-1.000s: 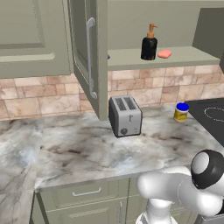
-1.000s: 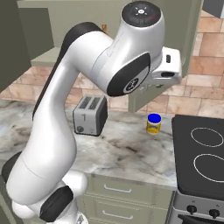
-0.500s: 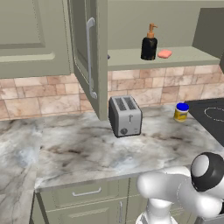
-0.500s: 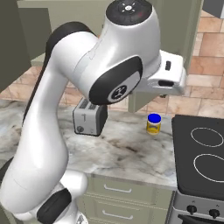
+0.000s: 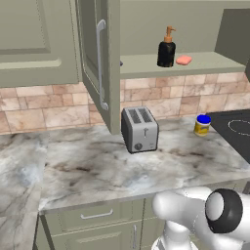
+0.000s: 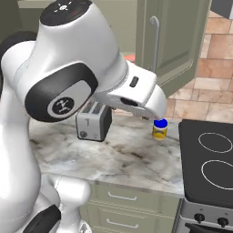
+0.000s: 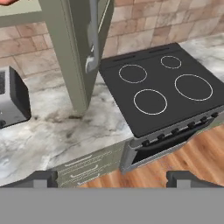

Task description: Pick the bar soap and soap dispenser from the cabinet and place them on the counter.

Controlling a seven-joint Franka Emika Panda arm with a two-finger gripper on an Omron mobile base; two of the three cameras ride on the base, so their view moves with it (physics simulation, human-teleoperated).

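The black soap dispenser [image 5: 166,49] with its orange pump stands on the shelf of the open olive-green cabinet [image 5: 205,62]. The salmon-pink bar soap [image 5: 183,60] lies just to its right. Below runs the marbled counter [image 5: 88,166]. In the hand view my gripper [image 7: 112,178] is open, its two dark fingertips [image 7: 42,177] far apart with nothing between them. It faces the counter [image 7: 52,118] and an open cabinet door [image 7: 72,52], well away from both soaps. My arm's big white link [image 6: 132,93] crosses the right base view.
A silver toaster [image 5: 139,129] stands on the counter under the cabinet, with a yellow jar with a blue lid [image 5: 201,125] to its right. A black stove top [image 7: 162,87] adjoins the counter. The open doors [image 5: 100,63] with long bar handles [image 6: 156,43] jut out over the counter.
My arm has swung, and its forward link now reaches lower and further left in the right base view. The jaws have widened a little. Dispenser and bar soap have not moved.
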